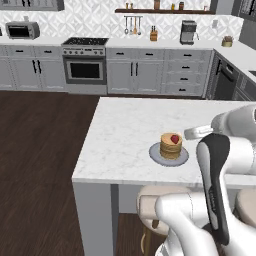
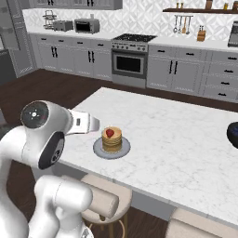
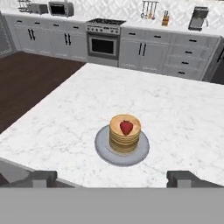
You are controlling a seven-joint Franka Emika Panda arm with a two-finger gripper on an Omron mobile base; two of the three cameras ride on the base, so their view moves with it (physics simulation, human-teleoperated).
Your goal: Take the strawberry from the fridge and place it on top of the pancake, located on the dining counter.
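On the dining counter (image 1: 120, 135), near its front edge, the pancake (image 3: 125, 134) stack sits on a round grey plate (image 3: 103, 148). The strawberry (image 3: 126, 127) rests on the top pancake, roughly centred, nothing touching it. Same arrangement in the left base view, strawberry (image 1: 174, 138) on stack, and in the right base view, strawberry (image 2: 109, 133) on stack.

Gripper (image 3: 112, 178): the two dark finger tips stand wide apart at the bottom of the hand view, nothing between them, pulled back from the plate and looking down over it. The base views are poor for the finger gap: the hand is in sight, but the gap is hard to read from there, so the jaw reading rests on the hand view alone.

Judgement: placement looks complete; the berry is released and sitting where the task wants it. Part of the fridge shows at the left edge of the right base view.

Risks from here:
- Berry is small and rounded on a flat top; a knock to the plate or stack could roll it off onto the marble.
- Plate lies near the counter's front edge, just ahead of the arm. A wide or low swing of the arm on withdrawal could clip the stack or push the plate.
- Driving the base into the counter could jolt it likewise.

Stools (image 1: 155, 200) stand under the counter edge by the robot.
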